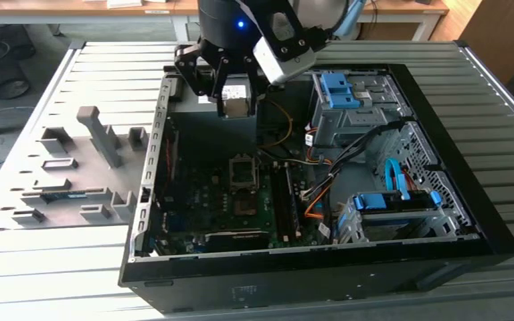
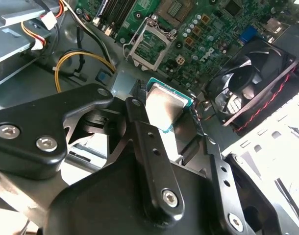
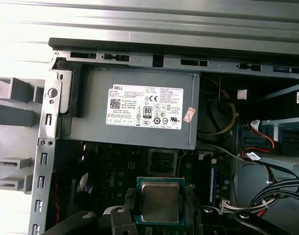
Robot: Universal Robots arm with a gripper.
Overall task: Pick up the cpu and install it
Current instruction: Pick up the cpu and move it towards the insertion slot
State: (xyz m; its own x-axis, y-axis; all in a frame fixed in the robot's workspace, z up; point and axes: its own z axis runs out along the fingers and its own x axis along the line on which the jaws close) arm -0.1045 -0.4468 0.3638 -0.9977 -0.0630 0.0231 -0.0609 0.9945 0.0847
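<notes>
Cpu (image 3: 160, 200), gripped by its edges in the gripper (image 1: 236, 88), hangs raised above and slightly aside of the open socket (image 1: 241, 170), so this carry likely wants it level, square to that socket, lightly squeezed.

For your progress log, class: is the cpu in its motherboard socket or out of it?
Out: the gripper holds the cpu aloft, clear of the socket.

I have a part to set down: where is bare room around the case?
Bare slatted table on the exterior view's left, nearer than the tray and beyond it. Crowded: inside the case, with cables, drive cages and the gripper holding the cpu above.
</notes>
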